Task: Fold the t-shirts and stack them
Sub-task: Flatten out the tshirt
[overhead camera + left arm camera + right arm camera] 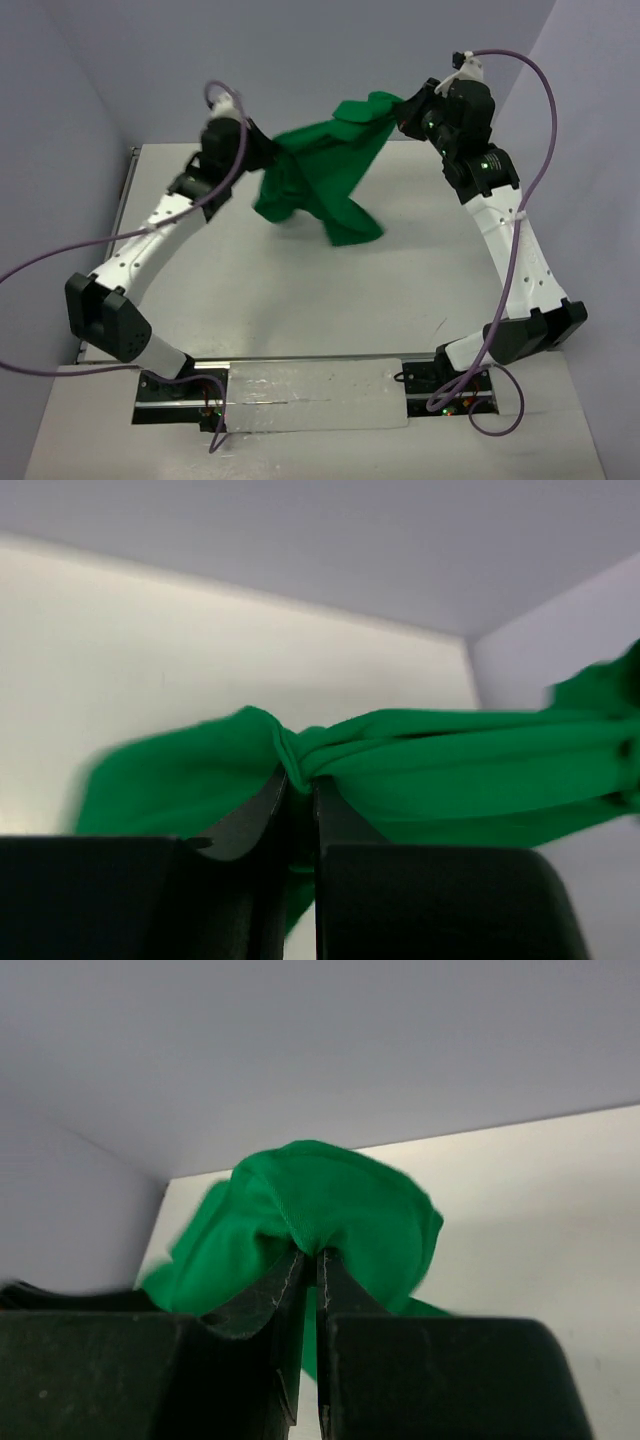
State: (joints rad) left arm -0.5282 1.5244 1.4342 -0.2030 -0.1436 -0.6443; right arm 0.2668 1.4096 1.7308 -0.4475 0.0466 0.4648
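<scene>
Hanging t-shirt: strung between left and right jaws, each clamped on it
Surface: white
Walls: pale lilac

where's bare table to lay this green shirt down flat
Widest bare patch of table: the middle, bordered by the left arm, the right arm and the hanging t-shirt beyond. A narrower strip lies between t-shirt and right arm. Crowded: the far side, where the t-shirt is strung between left end effector and right end effector, both shut on it.
</scene>
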